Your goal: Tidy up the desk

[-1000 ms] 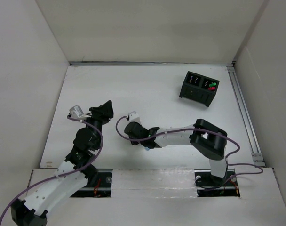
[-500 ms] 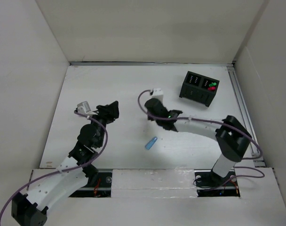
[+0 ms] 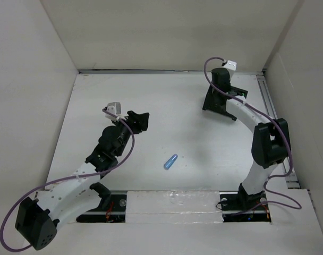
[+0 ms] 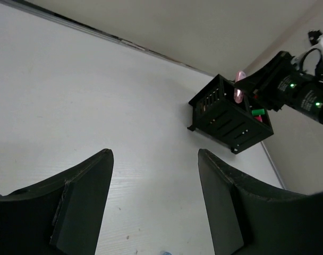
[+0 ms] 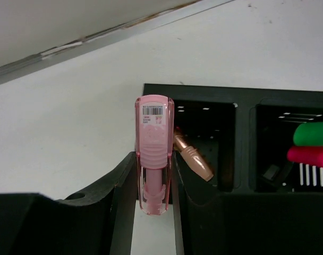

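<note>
The white desk (image 3: 151, 95) holds a black two-compartment box (image 3: 213, 105) at the back right. My right gripper (image 3: 221, 85) hovers over the box's left side, shut on a pink transparent tube (image 5: 153, 149) with a barcode label, held upright above the box rim (image 5: 241, 95). A copper-coloured tube (image 5: 193, 158) lies in the left compartment. Green (image 5: 313, 133) and magenta (image 5: 309, 155) markers lie in the right one. A small blue item (image 3: 170, 161) lies on the desk's front middle. My left gripper (image 3: 140, 119) is open and empty, up and left of the blue item.
Off-white panels wall the desk on three sides. A metal rail (image 3: 275, 127) runs along the right edge. The left wrist view shows the box (image 4: 225, 119) ahead, with the pink tube (image 4: 239, 87) above it.
My right arm swung from the front middle of the desk to the black box at the back right, carrying the pink tube. The blue item came into view. My left gripper moved right.
</note>
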You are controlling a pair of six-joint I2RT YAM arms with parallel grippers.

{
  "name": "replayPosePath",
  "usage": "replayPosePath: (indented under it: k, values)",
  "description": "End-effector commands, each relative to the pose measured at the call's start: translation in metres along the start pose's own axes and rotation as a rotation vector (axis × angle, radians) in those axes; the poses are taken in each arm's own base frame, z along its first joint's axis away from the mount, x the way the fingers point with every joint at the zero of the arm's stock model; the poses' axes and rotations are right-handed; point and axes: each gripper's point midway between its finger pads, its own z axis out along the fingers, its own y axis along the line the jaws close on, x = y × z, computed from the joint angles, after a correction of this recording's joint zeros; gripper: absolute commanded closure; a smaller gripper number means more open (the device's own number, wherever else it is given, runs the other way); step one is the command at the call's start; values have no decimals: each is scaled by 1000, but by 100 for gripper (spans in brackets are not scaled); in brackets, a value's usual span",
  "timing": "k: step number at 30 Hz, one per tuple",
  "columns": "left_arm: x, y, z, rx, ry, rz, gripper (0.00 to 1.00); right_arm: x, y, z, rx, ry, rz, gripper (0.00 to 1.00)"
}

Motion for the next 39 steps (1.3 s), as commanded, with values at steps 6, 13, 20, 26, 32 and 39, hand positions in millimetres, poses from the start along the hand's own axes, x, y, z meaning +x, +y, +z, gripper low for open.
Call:
replayPosePath:
  k: [6,13,20,26,32,39]
  values:
    - [-12,-19,-2,76,-35,3,39,-32,-26,24,79,-16,-10,75]
    - [-13,-19,-3,82,-41,0,38,-28,-30,15,90,-17,-18,30]
    - [-21,-18,-8,79,-71,-7,38,-3,16,-43,-56,3,-40,67]
    - [-28,-17,-16,92,-111,-31,39,129,65,-135,-324,239,-182,100]
    - [-30,-19,-18,100,-113,-37,39,239,93,-239,-492,496,-298,42]
    - [-36,-19,-23,106,-135,-44,39,296,97,-288,-507,630,-326,36]
